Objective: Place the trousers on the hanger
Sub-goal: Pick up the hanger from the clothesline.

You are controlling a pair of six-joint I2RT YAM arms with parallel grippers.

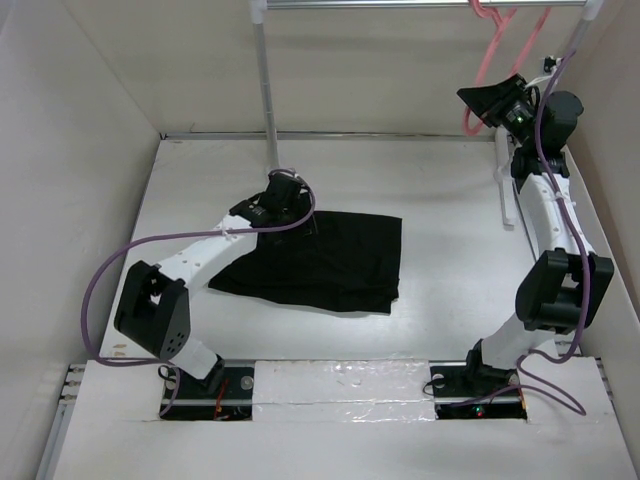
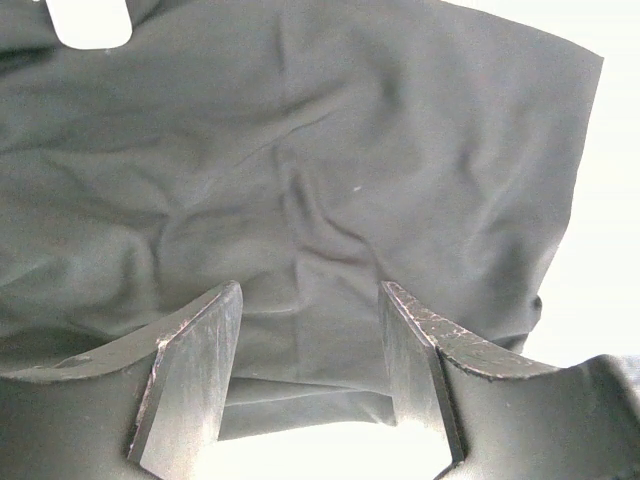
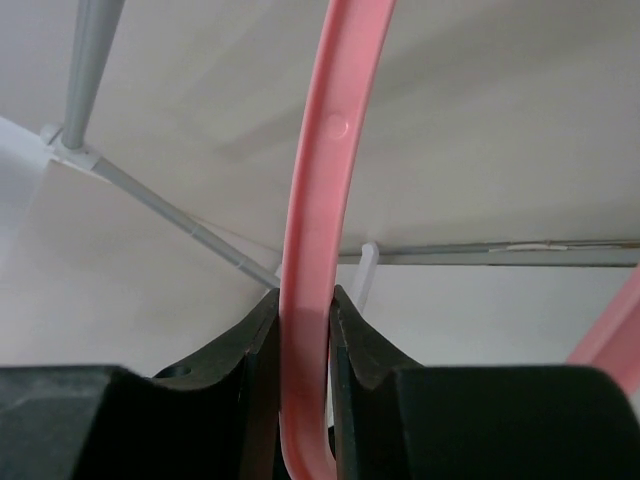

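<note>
**A:** Where do the trousers [image 1: 330, 262] lie?

**B:** Flat on the table [image 1: 450, 200], a little left of the middle, folded into a rough dark rectangle (creased all over, going by the left wrist view). One corner reaches toward the left arm's base.

**A:** And the hanger [image 1: 492, 50]?

**B:** Well apart from them, up at the far right. It hangs from the rail [image 1: 400, 4] of the white rack, its pink loop dropping in front of the back wall.

**A:** What is the right gripper [image 3: 305, 310] doing?

**B:** It is raised to the hanger, and its jaws are pressed against a pink bar from both sides, so it is clamped on the hanger.

**A:** The left gripper [image 2: 310, 310]?

**B:** It is over the far part of the trousers, pointing down. Its fingers [image 2: 195, 370] stand apart, with black cloth showing in the gap between them. The tips do not touch the cloth.

**A:** Anything else nearby?

**B:** A rack pole [image 1: 266, 90] stands upright at the far edge of the table, just behind the left gripper.
</note>
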